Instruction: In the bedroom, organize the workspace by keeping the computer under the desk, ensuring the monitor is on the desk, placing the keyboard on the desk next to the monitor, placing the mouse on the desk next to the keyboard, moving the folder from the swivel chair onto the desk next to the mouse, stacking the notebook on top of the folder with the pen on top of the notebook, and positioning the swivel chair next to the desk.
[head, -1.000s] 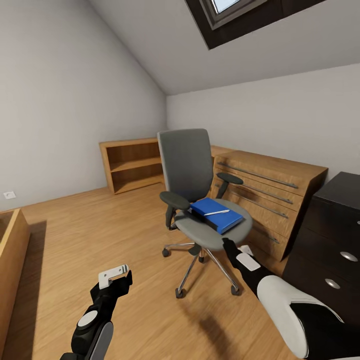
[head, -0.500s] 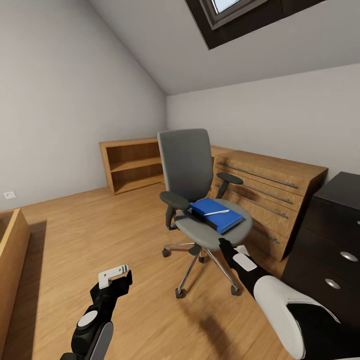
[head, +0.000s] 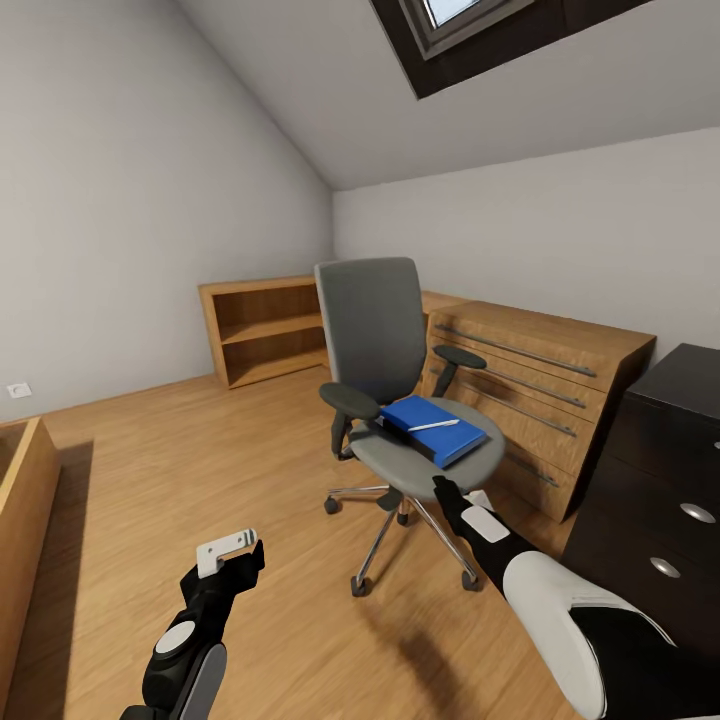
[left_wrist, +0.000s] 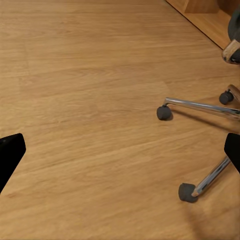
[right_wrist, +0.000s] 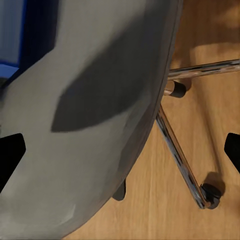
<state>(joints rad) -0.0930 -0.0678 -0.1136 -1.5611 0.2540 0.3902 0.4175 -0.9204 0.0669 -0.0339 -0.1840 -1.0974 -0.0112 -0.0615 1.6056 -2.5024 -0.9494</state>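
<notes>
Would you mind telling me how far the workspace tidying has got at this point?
Nothing looks finished. The blue folder lies on the swivel chair seat with the pen on top of it. In hand: the right hand, open, is at the seat's front edge, apparently reaching for the folder; the left hand hangs open over the floor. Folder, pen and chair are all left to move.

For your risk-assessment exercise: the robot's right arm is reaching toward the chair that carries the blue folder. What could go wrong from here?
1. The swivel chair stands on casters; a nudge from the right gripper, close to the seat edge, could roll or spin it away.
2. The pen lies loose on the folder; tilting the folder may send the pen rolling off.
3. The folder overhangs the seat's far side, so a push could slide it off.
</notes>
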